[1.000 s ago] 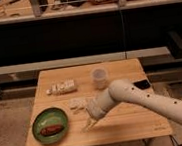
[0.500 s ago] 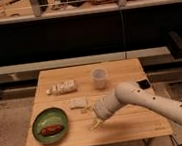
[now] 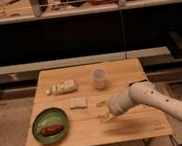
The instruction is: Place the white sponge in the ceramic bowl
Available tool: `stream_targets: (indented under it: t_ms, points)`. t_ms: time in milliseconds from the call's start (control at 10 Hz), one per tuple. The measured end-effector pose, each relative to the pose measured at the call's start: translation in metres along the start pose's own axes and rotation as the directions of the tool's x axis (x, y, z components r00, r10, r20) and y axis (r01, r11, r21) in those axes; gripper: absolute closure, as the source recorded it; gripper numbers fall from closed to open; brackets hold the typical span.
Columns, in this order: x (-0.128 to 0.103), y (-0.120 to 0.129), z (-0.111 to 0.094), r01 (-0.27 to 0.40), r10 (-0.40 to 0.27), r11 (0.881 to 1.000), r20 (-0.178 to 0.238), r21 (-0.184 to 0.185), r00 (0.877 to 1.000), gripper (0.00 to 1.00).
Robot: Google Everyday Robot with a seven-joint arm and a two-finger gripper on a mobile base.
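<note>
**Gripper open beside the sponge, nothing held**

Your gripper (image 3: 104, 111) hangs low over the right middle of the wooden table (image 3: 137, 128). Its two pale fingers (image 3: 109, 118) are spread apart with nothing between them. They point left, toward the sponge. The white arm (image 3: 156, 99) runs back from the gripper to the lower right edge of the view.

The white sponge (image 3: 78, 103) lies flat on the table just left of your gripper. It is near the fingers but not touching them. It sits outside the green bowl (image 3: 60, 116), just beyond the bowl's upper right rim.

The bowl rests at the front left corner of the table and holds a reddish-brown item (image 3: 50, 129).

Further back, a pale cup (image 3: 99, 78) stands upright behind your gripper. A white lumpy bottle (image 3: 62, 87) lies on its side behind the sponge, well apart from the cup.
</note>
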Motion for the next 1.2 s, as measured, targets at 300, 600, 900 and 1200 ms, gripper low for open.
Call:
stream_targets:
  t_ms: [300, 600, 900, 1200]
  points:
    - [0.019, -0.04, 0.013, -0.036, 0.036, 0.998, -0.002, 0.045, 0.999, 0.44]
    - [0.021, -0.081, 0.037, -0.01, 0.011, 0.999, -0.023, 0.053, 1.0, 0.44]
    - [0.011, -0.104, 0.07, -0.006, 0.006, 1.0, -0.022, 0.026, 1.0, 0.44]
    - [0.004, -0.116, 0.106, -0.033, 0.033, 0.999, -0.005, -0.012, 0.999, 0.44]
